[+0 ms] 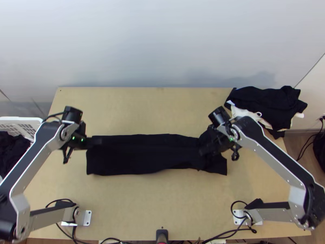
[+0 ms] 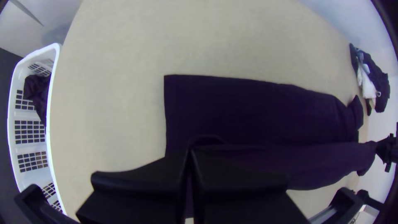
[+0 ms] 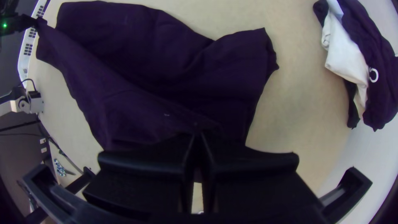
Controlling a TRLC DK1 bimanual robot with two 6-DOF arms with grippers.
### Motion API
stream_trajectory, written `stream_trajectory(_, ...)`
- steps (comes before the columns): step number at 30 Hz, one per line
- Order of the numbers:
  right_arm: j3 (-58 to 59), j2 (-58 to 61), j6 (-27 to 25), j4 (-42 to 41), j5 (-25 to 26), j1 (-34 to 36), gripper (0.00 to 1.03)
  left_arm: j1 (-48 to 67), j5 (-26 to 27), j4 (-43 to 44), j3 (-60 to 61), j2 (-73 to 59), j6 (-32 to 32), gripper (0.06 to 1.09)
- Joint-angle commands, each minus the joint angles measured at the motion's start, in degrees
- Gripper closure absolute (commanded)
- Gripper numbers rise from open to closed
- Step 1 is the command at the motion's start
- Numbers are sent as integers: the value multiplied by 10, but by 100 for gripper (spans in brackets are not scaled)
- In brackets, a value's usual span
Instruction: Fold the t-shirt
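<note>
Pale wood table, plain light wall behind. Black shirt lies mid-table in a long strip, long axis running crosswise from one arm's side to the other's, layered lengthwise as far as can be told. Left claw pressed together on cloth at the strip's left end; right claw likewise closed, pinching cloth near the looser, rumpled right end. Shirt therefore lies between them, each arm nearest its own end, neither favoured. A ridge of cloth runs from one claw to the other. Judgement: a lengthwise fold in hand, perhaps midway through the job; next move wants both claws travelling together, or the ridge may twist or sag. White basket off the table's left side, dark cloth inside. Clothes pile, dark and white, at far right corner, uncontained.
</note>
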State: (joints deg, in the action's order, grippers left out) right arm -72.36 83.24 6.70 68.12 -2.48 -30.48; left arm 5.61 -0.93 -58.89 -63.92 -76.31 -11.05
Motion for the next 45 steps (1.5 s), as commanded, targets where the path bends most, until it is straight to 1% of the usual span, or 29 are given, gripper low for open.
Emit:
stream_trajectory(1, -31, 56, -14, -26, 0, 53, 100, -2, -2, 46, -63, -88, -20, 104)
stream_trajectory(4, -52, 83, -17, -34, 0, 71, 100, -2, -4, 65, -83, -116, -20, 105)
stream_trajectory(9, -74, 130, -19, -47, 0, 85, 100, 0, -16, 96, -80, -155, -18, 104)
stream_trajectory(13, -74, 158, -20, -68, 0, 94, 100, 3, -22, 116, -73, -178, -18, 104)
stream_trajectory(18, -67, 182, -21, -90, 0, 110, 100, 4, -29, 175, -52, -198, -20, 104)
stream_trajectory(25, -60, 213, -21, -114, -1, 117, 100, 12, -30, 208, -52, -248, -41, 104)
stream_trajectory(30, -66, 228, -16, -136, -1, 122, 100, 13, -30, 231, -52, -259, -45, 104)
stream_trajectory(32, -74, 234, -12, -140, 0, 125, 97, 12, -29, 234, -53, -259, -52, 104)
stream_trajectory(34, -87, 240, -3, -140, 10, 129, 89, 11, -29, 234, -56, -256, -59, 104)
stream_trajectory(36, -96, 236, 12, -140, 20, 132, 66, 10, -30, 234, -55, -243, -72, 104)
stream_trajectory(37, -97, 233, 17, -140, 20, 133, 54, 9, -30, 233, -55, -234, -78, 98)
stream_trajectory(38, -100, 228, 22, -140, 20, 132, 39, 9, -29, 227, -55, -222, -86, 85)
stream_trajectory(39, -103, 222, 25, -139, 20, 131, 23, 9, -30, 222, -53, -211, -92, 69)
stream_trajectory(40, -109, 219, 34, -134, 20, 130, 11, 9, -30, 218, -52, -201, -97, 52)
stream_trajectory(41, -116, 216, 38, -127, 20, 128, 5, 9, -29, 207, -54, -195, -99, 37)
stream_trajectory(42, -125, 212, 44, -121, 20, 127, 4, 8, -29, 185, -62, -194, -99, 27)
stream_trajectory(44, -142, 202, 60, -110, 20, 127, 4, 7, -30, 122, -88, -197, -98, 13)
stream_trajectory(45, -149, 193, 67, -107, 20, 127, 4, 5, -31, 99, -94, -198, -98, 11)
